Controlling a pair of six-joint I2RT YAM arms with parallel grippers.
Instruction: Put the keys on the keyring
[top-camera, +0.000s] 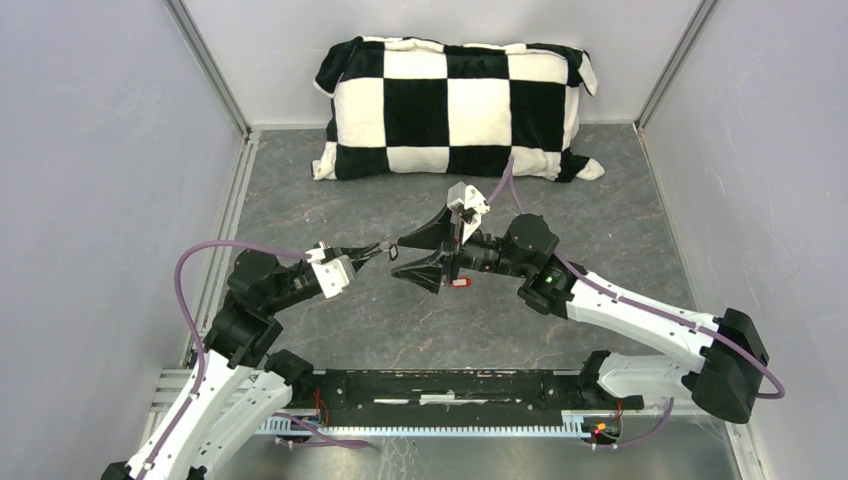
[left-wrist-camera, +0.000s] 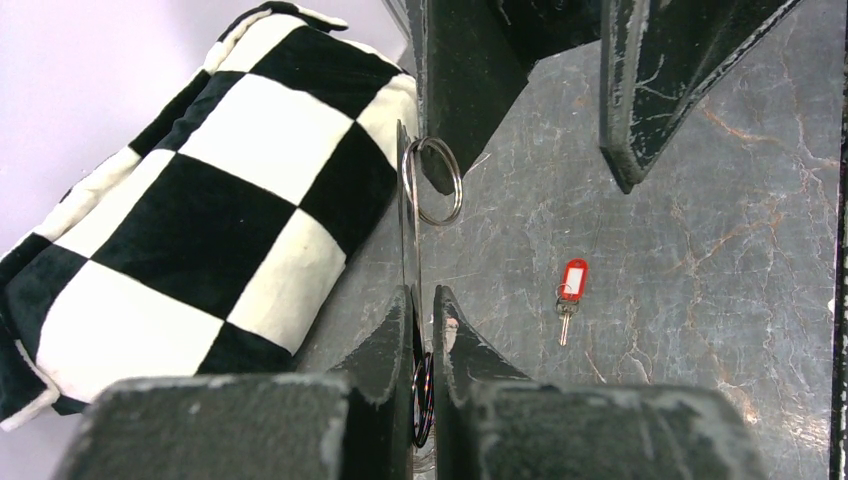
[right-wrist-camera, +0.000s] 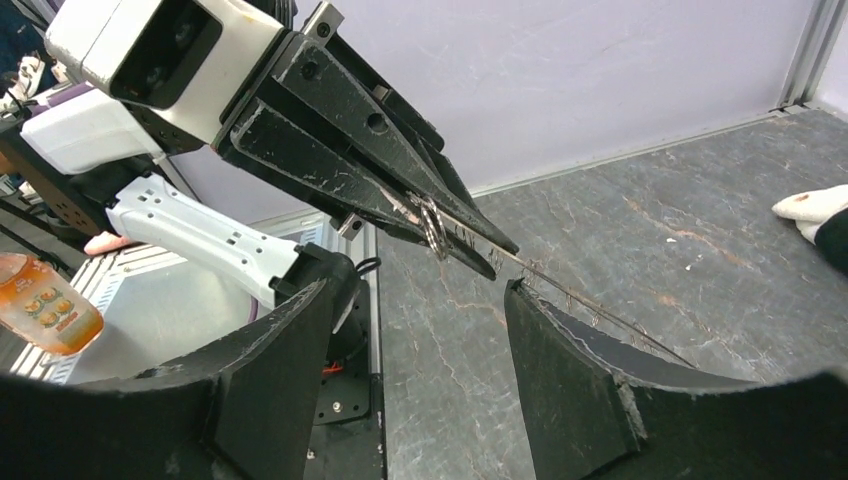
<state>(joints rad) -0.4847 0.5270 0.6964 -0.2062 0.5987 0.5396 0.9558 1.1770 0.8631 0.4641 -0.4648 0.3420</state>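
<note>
Grey marbled tabletop (top-camera: 600, 200), pale walls, checkered pillow (top-camera: 455, 100) at the back. The keyring (left-wrist-camera: 409, 235) is up off the surface and seen edge-on as a thin wire loop. The left gripper (left-wrist-camera: 422, 298) pinches it tight at one end, jaws closed on the wire. A small ring (left-wrist-camera: 436, 180) hangs near the loop's far end, right by one right finger; cannot tell if they touch. The red key (left-wrist-camera: 571, 283) lies flat and loose on the table, below and beside the loop, not threaded. The black key is not visible in any view. The right gripper (top-camera: 418, 256) faces the left one, jaws spread wide and empty, with the loop's free end outside them, beside one finger. Likely step: grasp the loop with the right arm. To do it well, bring the open jaws around the wire before closing them. Hold the left arm steady so the loop doesn't swing. The wire is thin, so it may slide away or the grasp may miss.
</note>
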